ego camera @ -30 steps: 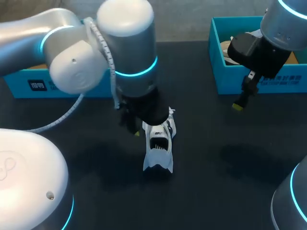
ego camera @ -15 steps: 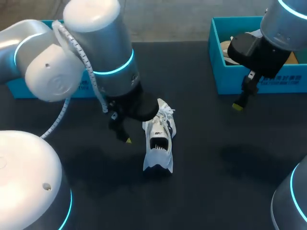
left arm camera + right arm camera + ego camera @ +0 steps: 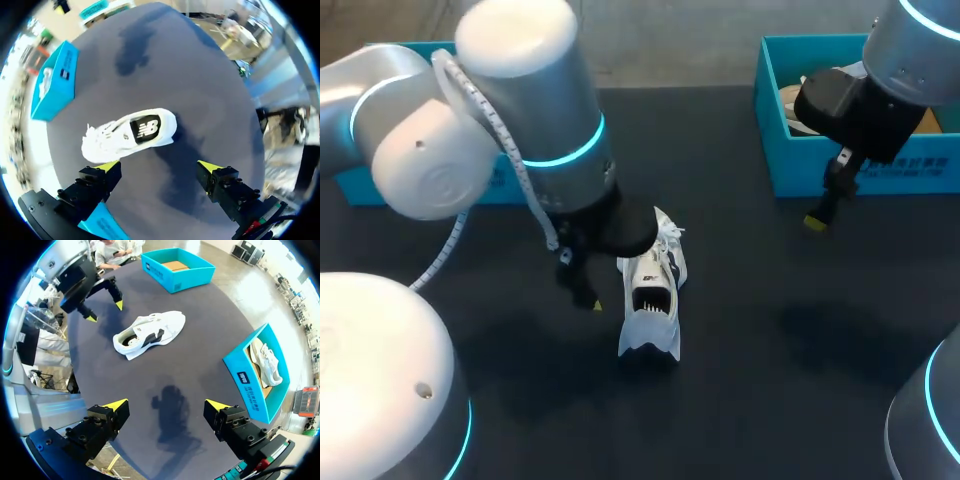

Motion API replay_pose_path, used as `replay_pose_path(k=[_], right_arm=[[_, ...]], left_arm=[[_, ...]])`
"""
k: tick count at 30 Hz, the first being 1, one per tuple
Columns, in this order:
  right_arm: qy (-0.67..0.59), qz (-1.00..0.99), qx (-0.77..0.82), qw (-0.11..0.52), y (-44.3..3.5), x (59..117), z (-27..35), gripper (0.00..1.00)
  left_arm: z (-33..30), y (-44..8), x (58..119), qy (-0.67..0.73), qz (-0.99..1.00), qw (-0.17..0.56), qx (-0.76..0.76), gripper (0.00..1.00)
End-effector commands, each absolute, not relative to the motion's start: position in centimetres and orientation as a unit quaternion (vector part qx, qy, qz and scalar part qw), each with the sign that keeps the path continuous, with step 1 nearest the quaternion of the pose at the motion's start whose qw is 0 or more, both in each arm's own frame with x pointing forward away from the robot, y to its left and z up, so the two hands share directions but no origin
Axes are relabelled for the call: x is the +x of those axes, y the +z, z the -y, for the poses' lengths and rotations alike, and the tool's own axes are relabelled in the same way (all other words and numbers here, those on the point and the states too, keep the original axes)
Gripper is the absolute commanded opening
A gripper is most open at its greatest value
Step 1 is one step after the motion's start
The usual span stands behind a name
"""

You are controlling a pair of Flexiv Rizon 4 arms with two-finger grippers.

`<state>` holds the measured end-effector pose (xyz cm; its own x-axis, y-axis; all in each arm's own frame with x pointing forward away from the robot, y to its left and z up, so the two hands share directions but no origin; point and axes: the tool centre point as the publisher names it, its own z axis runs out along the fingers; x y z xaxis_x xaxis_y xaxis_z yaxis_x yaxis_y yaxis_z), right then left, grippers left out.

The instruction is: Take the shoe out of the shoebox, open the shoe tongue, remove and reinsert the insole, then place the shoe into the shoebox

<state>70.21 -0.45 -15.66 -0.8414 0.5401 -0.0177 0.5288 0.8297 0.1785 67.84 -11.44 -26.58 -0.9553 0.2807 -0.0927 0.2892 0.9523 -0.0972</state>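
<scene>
One white shoe (image 3: 653, 290) rests on the dark desk (image 3: 770, 400), between two blue boxes and outside both. Left pincer (image 3: 160, 167) hangs just beside the shoe, released, its fingers spread with nothing between them; the shoe lies ahead of its tips. Right pincer (image 3: 167, 405) hangs near the shoebox (image 3: 860, 175) at the desk's right, likewise released and empty. A second white shoe (image 3: 267, 360) lies inside that shoebox. The other blue box (image 3: 165, 277) stands at the desk's left.

Left gripper (image 3: 159, 166) hangs open and empty, pointing down; right gripper (image 3: 166, 405) — also open, empty — hovers well apart.
</scene>
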Motion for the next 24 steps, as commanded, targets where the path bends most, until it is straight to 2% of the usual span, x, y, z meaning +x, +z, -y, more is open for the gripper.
replay_pose_path(k=[1, 24], right_arm=[[0.082, -0.956, 0.28, 0.032, -15.7, 70.4, 0.3, 1.0], [0.082, -0.956, 0.28, 0.032, -15.7, 70.4, 0.3, 1.0]], left_arm=[[12.6, -27.6, 67.9, -0.012, -0.995, 0.036, 0.092, 1.0], [18.3, -34.2, 65.9, -0.042, -0.997, 0.027, 0.061, 1.0]])
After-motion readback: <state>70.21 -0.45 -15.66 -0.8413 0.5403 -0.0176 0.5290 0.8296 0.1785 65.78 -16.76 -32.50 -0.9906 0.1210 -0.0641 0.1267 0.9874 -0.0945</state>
